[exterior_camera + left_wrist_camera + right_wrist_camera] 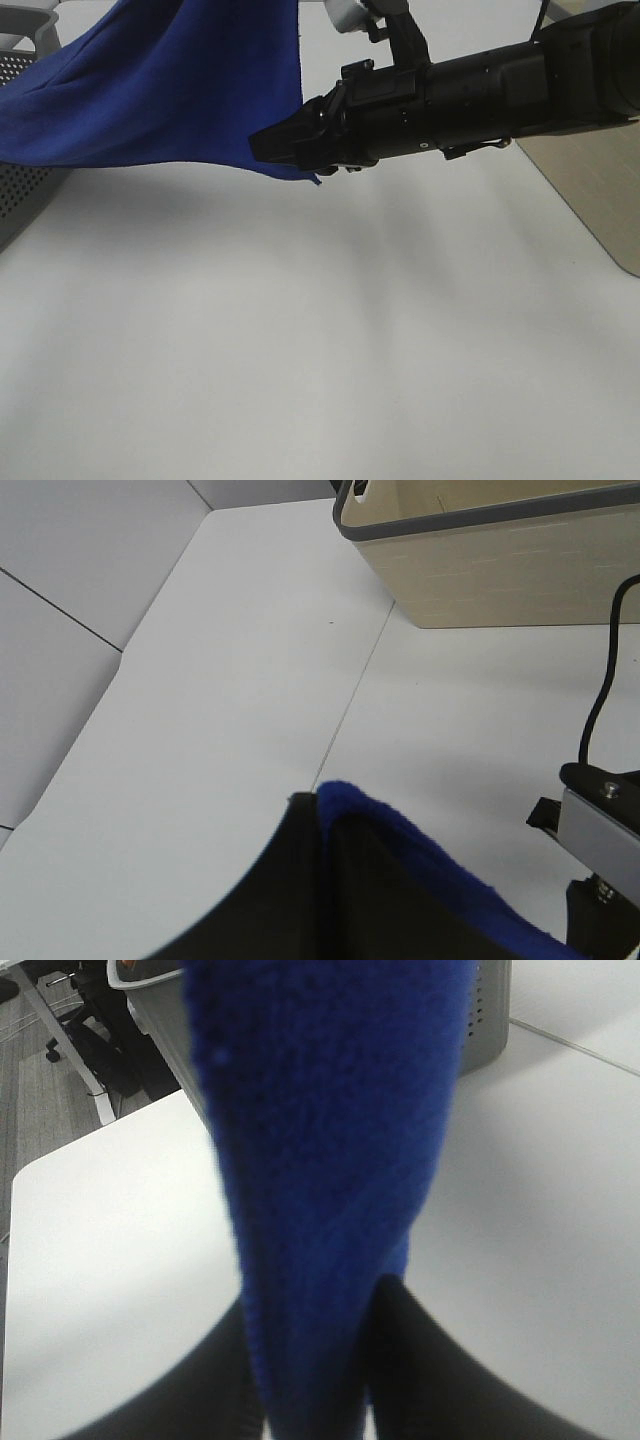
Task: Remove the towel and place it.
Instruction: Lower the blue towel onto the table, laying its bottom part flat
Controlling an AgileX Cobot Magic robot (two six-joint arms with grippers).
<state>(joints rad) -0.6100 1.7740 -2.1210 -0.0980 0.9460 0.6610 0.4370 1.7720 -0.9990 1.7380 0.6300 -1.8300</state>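
Note:
The deep blue towel (170, 90) hangs spread in the air at the upper left of the exterior high view, above the white table (320, 340). Its far end runs out of the top of that view. My right gripper (285, 150) reaches in from the right and is closing on the towel's lower right corner. In the right wrist view the towel (330, 1140) lies between the two black fingers of the right gripper (315, 1350). In the left wrist view my left gripper (320, 805) is shut on a blue towel edge (400, 840). The white tag is not in view.
A grey perforated basket (20, 190) stands at the left edge, partly under the towel, and also shows in the right wrist view (490, 1010). A beige basket with a grey rim (600, 190) stands at the right, also in the left wrist view (500, 570). A black cable (600, 680) hangs near it.

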